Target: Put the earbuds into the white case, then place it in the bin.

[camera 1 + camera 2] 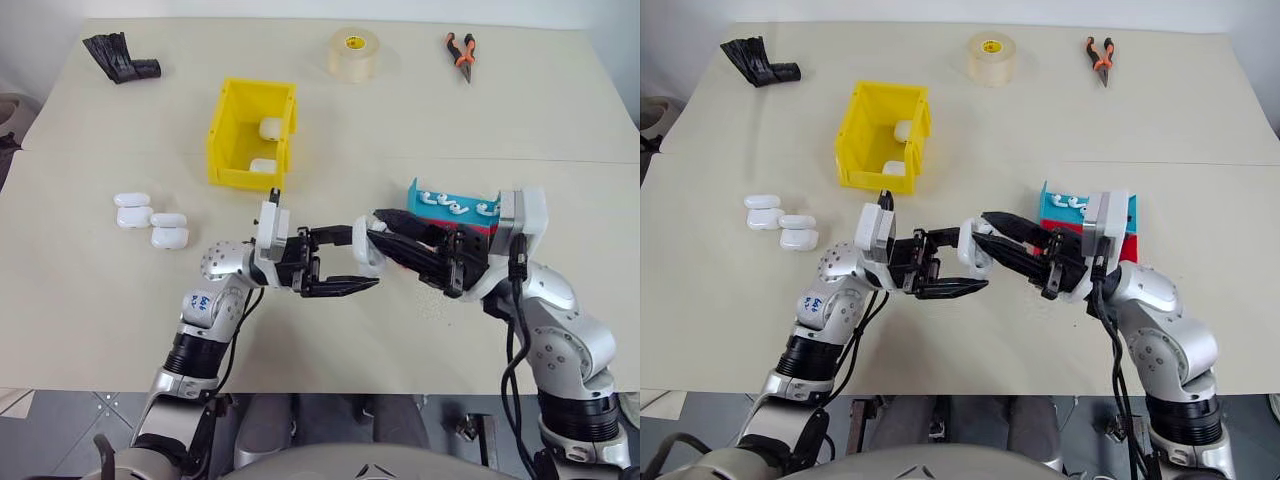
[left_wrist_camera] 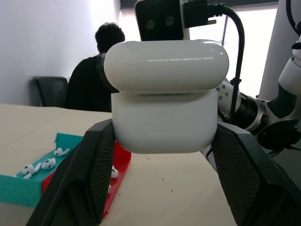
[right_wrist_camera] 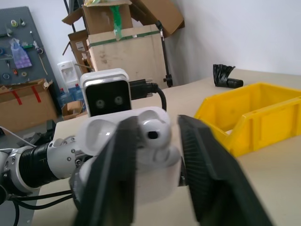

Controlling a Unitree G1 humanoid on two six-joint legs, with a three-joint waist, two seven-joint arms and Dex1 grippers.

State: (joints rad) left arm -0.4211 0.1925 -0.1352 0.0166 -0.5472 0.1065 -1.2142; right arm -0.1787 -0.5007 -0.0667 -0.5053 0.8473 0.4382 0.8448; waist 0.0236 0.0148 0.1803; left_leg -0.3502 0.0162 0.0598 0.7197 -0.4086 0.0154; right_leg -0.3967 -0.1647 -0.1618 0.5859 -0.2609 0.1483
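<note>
I hold the white case [image 2: 164, 101] clamped in my left gripper [image 1: 335, 262], black fingers shut on its body, lid flipped open, in the air over the table [image 1: 90, 300] between my two arms. My right gripper [image 3: 157, 155] meets it from the 3 o'clock side with its fingers partly spread over the open top, and an earbud [image 3: 154, 130] sits between them at the mouth of the case; whether it is pinched or already let go I cannot tell. To do this well, I judge I should keep the left grip dead steady, seat the stem straight down into its well, and back the right fingers out along their own line so they don't drag the earbud up. More earbuds [image 1: 452, 204] lie in the blue tray [image 1: 425, 215] behind my right wrist. The yellow bin [image 1: 225, 150] waits at 11 o'clock, two cases already inside, spare cases [image 1: 152, 220] at 9.
</note>
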